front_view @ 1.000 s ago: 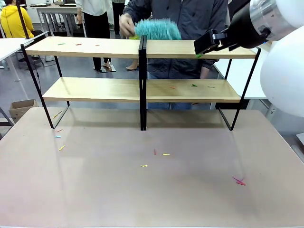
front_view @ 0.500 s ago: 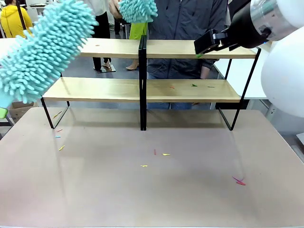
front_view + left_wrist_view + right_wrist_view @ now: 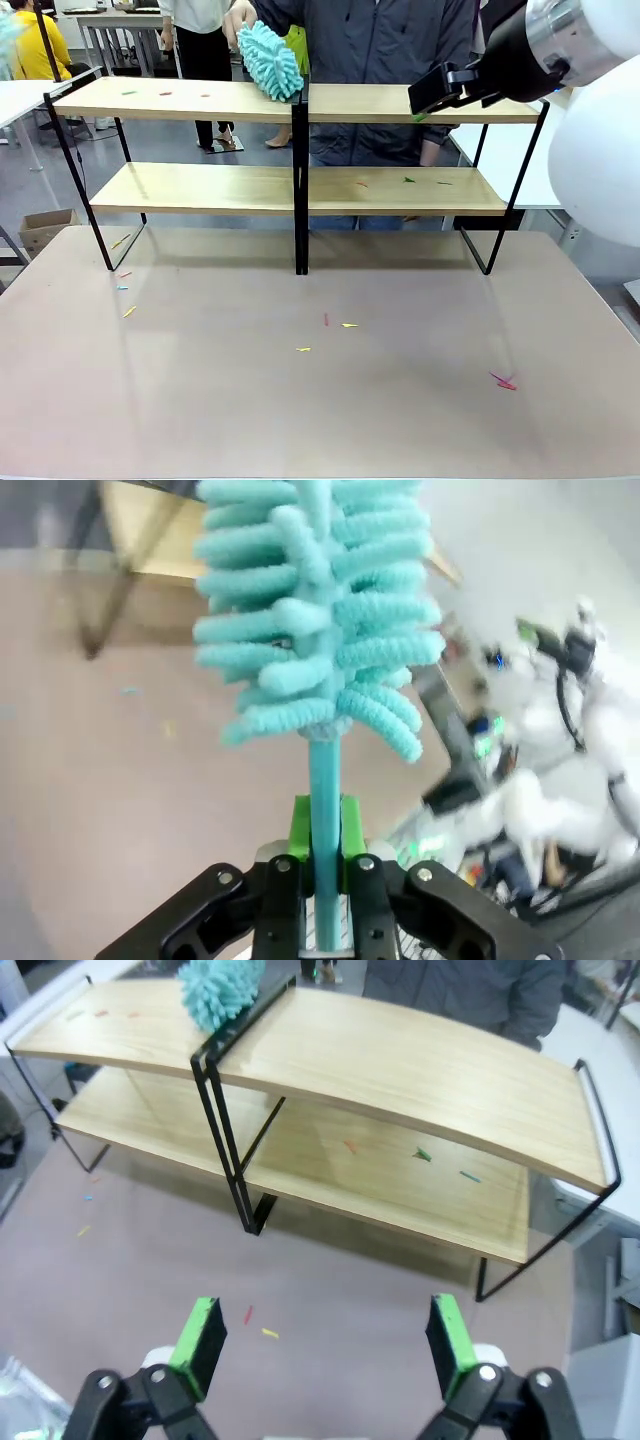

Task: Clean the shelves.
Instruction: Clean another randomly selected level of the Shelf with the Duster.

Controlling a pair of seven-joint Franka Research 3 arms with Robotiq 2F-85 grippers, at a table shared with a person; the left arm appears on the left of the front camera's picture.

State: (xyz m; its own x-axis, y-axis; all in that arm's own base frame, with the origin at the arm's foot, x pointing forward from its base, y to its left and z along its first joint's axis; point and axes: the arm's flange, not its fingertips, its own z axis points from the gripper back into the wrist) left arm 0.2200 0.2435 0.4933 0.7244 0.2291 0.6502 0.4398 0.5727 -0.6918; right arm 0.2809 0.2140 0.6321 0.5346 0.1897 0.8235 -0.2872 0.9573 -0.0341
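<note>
No readable writing.
No word, label, brand or number is legible on anything in the three views.

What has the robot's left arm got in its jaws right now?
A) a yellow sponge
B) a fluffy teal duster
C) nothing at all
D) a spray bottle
B: in the left wrist view the jaws are shut on the thin handle of the duster, with its fluffy teal head rising above them.
</note>
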